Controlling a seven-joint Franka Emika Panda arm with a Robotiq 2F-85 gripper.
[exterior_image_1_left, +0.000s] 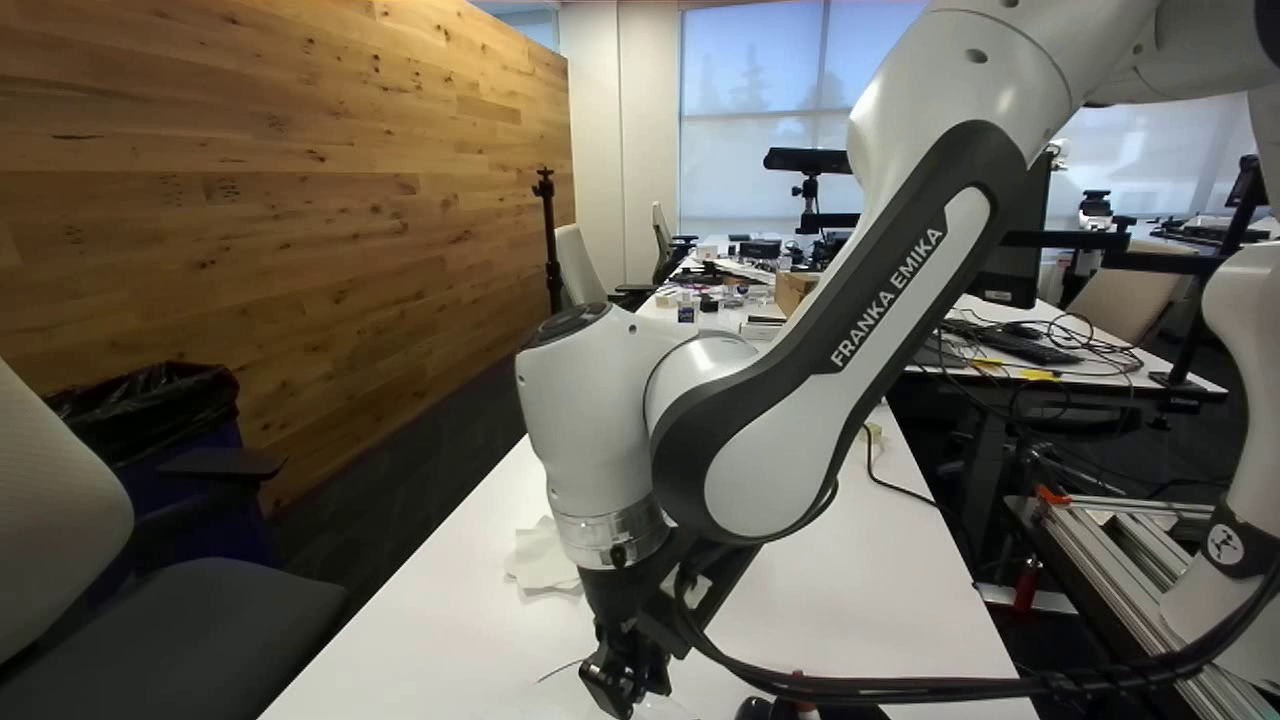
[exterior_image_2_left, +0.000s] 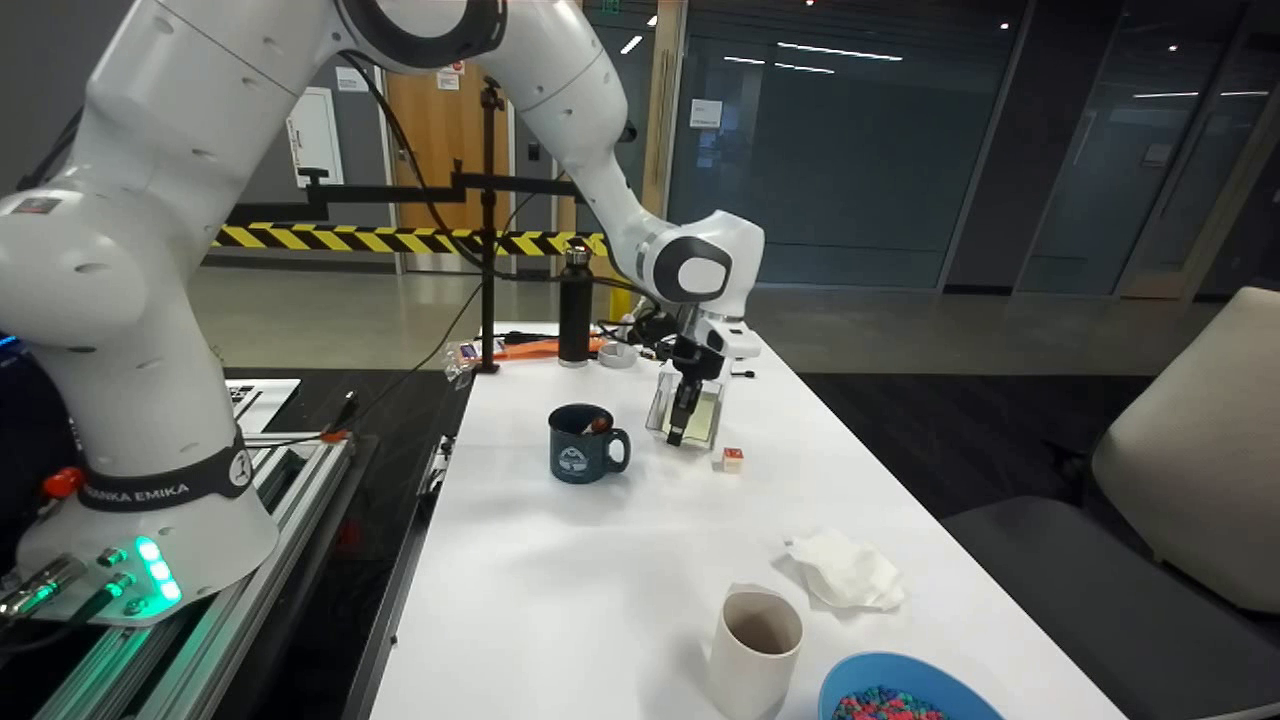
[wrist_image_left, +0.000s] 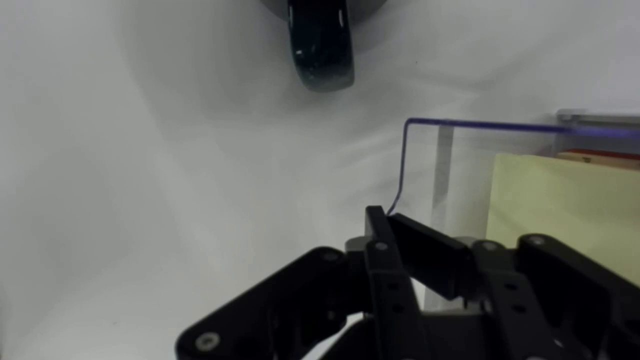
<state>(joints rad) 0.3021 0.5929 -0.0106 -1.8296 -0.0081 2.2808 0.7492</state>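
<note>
"What does the wrist view cut off?"

"The dark mug (wrist_image_left: 321, 50), at the top edge: little more than its handle shows. The clear box (wrist_image_left: 442, 170) and its yellow sheet (wrist_image_left: 565, 210) run past the right edge."

"And that violet line (wrist_image_left: 500, 126)?"

"The box rim, and the pincer (wrist_image_left: 385, 212) pinches it."

"In an exterior view?"

"The bottom edge crops the blue bowl (exterior_image_2_left: 890, 667), and its coloured bits (exterior_image_2_left: 885, 705) are too small to name. The mug's wall hides most of a reddish-brown thing (exterior_image_2_left: 598, 425). Marks on the small cube (exterior_image_2_left: 733, 460) are unreadable."
</note>
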